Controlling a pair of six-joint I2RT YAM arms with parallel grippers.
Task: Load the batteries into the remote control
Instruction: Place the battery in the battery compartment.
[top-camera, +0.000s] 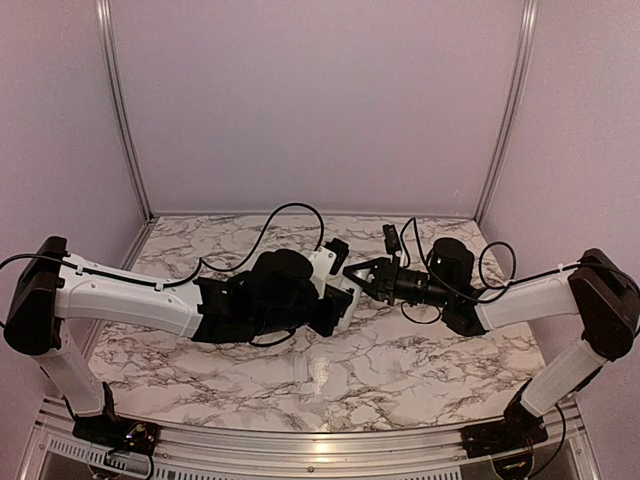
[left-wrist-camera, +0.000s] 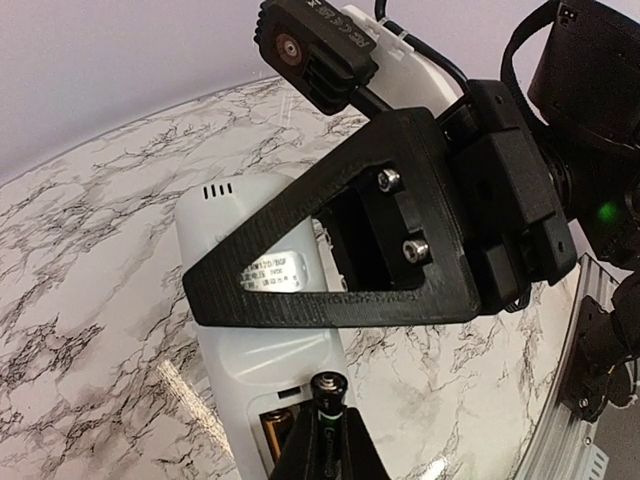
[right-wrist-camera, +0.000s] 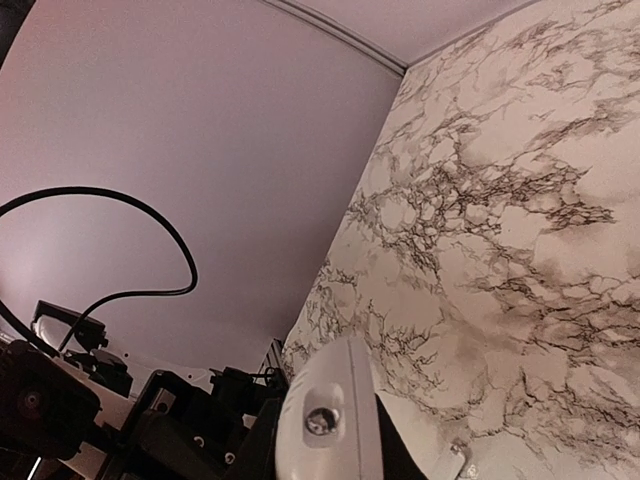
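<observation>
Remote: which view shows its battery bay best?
Left wrist: the remote's back faces it, bay open, one cell inside. Right wrist sees only the remote's end; in the top view it is mostly hidden.

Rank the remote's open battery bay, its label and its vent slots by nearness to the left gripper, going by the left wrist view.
1. Battery bay, at the near end of the remote, right beside the left gripper holding a battery.
2. Label, midway along the back.
3. Vent slots, at the far end.

White-and-black jointed left arm (top-camera: 130, 295) and right arm (top-camera: 530, 300)
Black looping cables (top-camera: 295, 205), silver screw heads (left-wrist-camera: 390, 180), small green indicator light (left-wrist-camera: 603, 212).
</observation>
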